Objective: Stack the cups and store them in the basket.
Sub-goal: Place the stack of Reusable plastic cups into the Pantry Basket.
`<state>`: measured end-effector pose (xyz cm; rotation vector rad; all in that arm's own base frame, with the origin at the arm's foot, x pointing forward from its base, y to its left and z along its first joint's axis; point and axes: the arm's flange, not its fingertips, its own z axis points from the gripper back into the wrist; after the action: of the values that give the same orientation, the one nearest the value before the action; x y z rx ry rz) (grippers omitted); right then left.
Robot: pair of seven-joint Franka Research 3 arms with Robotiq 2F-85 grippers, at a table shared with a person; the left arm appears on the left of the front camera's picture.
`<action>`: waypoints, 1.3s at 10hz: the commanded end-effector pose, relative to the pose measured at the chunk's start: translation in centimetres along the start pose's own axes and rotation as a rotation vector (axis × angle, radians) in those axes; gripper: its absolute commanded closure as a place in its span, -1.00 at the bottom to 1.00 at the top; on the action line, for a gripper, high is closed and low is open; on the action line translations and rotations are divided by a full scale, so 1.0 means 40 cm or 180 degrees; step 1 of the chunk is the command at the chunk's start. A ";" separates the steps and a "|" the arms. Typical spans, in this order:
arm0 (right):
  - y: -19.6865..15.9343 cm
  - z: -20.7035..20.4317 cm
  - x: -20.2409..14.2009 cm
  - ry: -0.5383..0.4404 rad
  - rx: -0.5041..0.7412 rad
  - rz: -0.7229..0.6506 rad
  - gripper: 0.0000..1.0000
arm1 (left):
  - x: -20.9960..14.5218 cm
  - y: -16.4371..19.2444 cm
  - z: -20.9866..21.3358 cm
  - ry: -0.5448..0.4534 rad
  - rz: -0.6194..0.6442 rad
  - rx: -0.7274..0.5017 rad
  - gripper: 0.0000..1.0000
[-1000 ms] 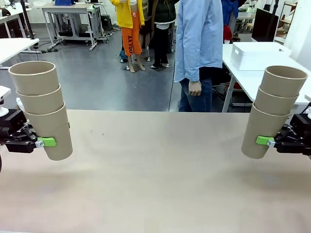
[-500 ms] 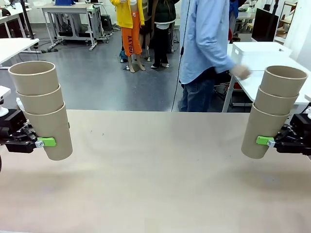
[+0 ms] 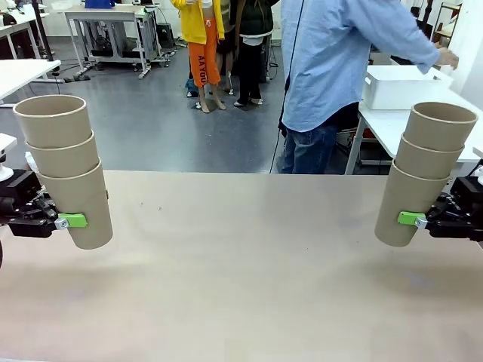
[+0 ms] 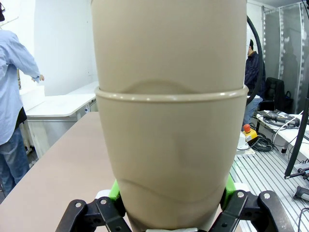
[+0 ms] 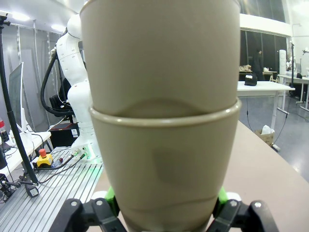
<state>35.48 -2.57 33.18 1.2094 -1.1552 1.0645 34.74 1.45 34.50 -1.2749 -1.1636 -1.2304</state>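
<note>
A person in a light blue shirt and jeans stands just beyond the far edge of the beige table, right of its middle, leaning toward a white side table off the far right corner, near a black monitor.

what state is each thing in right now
left stack of cups: three nested, tilted, gripped at the bottom cup
right stack of cups: three nested, tilted, gripped at the bottom cup
left fingers: shut on the left stack
right fingers: shut on the right stack
basket: upright on the side table, person's hand at its far end
</note>
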 end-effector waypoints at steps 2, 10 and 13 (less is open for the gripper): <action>0.000 0.000 0.008 -0.0001 0.0000 0.0021 -0.67 | 0.006 -0.001 -0.002 -0.0036 -0.0015 -0.0011 -0.70; 0.000 0.000 0.008 -0.0001 0.0000 0.0021 -0.67 | 0.006 -0.001 -0.002 -0.0036 -0.0015 -0.0011 -0.70; 0.000 0.000 0.008 -0.0001 0.0000 0.0021 -0.67 | 0.006 -0.001 -0.002 -0.0036 -0.0015 -0.0011 -0.70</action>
<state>35.48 -2.57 33.17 1.2094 -1.1552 1.0645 34.74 1.45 34.50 -1.2749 -1.1636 -1.2304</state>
